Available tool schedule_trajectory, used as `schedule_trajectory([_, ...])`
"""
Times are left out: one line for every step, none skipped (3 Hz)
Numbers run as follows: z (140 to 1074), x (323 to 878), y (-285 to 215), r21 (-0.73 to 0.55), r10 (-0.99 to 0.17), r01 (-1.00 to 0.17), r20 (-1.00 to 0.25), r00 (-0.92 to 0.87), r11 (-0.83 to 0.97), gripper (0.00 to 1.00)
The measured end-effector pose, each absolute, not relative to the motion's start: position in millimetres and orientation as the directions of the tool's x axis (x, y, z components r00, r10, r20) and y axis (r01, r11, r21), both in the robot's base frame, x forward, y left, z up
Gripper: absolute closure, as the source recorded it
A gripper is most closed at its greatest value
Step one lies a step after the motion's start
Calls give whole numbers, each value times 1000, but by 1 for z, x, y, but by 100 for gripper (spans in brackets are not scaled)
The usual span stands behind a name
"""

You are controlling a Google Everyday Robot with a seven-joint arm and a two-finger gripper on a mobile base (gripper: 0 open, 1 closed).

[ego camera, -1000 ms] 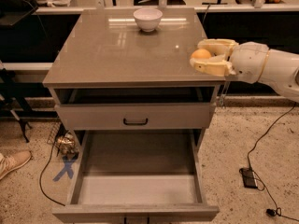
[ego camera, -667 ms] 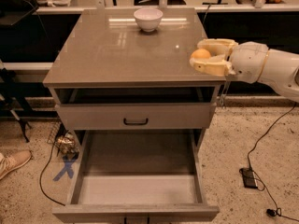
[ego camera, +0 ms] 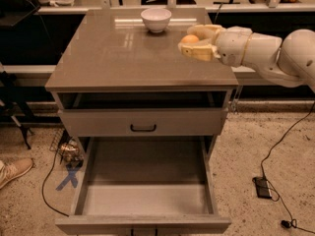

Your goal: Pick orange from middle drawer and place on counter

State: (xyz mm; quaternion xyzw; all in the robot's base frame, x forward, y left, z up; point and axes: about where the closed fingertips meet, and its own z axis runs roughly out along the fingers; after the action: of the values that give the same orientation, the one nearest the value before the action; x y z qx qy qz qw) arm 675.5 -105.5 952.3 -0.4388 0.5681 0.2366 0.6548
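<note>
The orange sits between the cream fingers of my gripper, which is shut on it. The gripper reaches in from the right and holds the orange just above the right part of the counter. The middle drawer is pulled far out below, and its bare floor holds nothing. The white arm stretches off to the right edge.
A white bowl stands at the back centre of the counter. A shallower drawer front with a black bar handle sits above the open drawer. Cables and a power brick lie on the floor to the right; a shoe is at the left.
The gripper with the orange has moved left, from beside the counter's right edge to over the counter surface. The drawer and bowl have not moved.
</note>
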Motion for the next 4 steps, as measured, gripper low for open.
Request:
schedule_trajectory([935, 714, -88, -257, -219, -814, -962, 164, 520, 100])
schedule_trajectory([907, 744, -70, -208, -248, -824, -965, 85, 527, 100])
schedule_trajectory([881, 769, -56, -162, -256, -822, -966, 20, 546, 100])
schedule_trajectory([865, 785, -48, -146, -278, -815, -960, -20, 561, 82])
